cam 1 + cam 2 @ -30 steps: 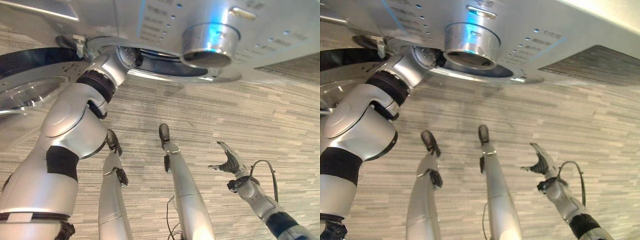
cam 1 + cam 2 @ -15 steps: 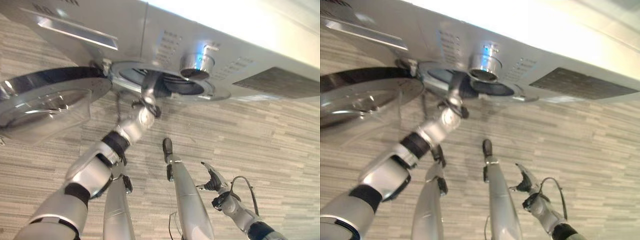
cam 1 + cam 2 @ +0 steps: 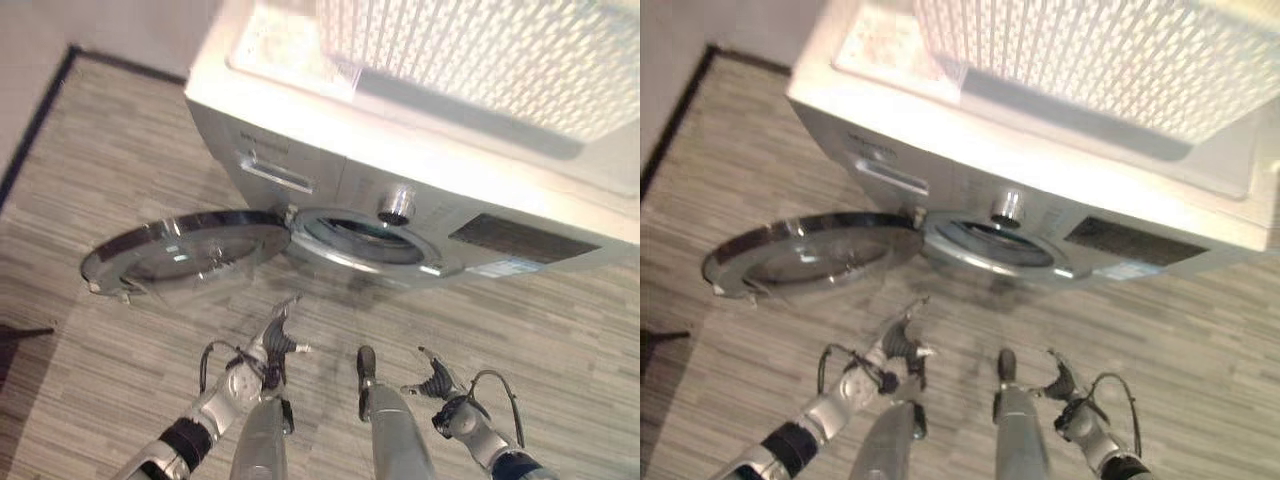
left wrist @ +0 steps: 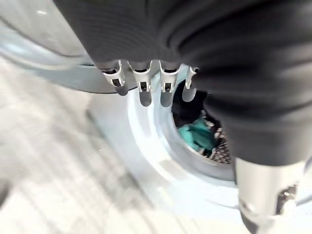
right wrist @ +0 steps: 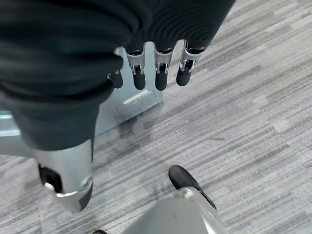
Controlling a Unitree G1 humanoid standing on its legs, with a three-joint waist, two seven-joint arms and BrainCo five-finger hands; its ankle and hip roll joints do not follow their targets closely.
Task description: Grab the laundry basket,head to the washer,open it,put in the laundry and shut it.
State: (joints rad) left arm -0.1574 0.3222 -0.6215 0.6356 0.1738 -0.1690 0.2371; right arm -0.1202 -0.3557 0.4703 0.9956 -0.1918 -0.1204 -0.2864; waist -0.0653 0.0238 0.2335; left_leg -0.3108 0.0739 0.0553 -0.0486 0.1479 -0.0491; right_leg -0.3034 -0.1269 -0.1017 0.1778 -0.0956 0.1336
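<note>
The silver washer [image 3: 290, 165] stands ahead with its round glass door [image 3: 185, 258] swung wide open to the left. Inside the drum opening [image 3: 365, 240] lies teal and dark laundry [image 4: 197, 136]. A white lattice laundry basket [image 3: 480, 50] rests on top of the washer. My left hand [image 3: 272, 345] hangs open in front of the opening, below the door's hinge side, its fingers [image 4: 145, 90] straight and holding nothing. My right hand [image 3: 437, 380] is open and empty, low over the floor to the right, fingers [image 5: 161, 73] relaxed.
Grey striped carpet [image 3: 560, 330] runs all round the washer. A dark baseboard line [image 3: 40, 110] marks the wall at the far left. The open door juts out over the floor on the left. A dark object [image 3: 15, 335] lies at the left edge.
The camera has risen and pulled back, so the whole washer and the basket on top now show. My left hand has come out of the drum opening and risen a little in front of it.
</note>
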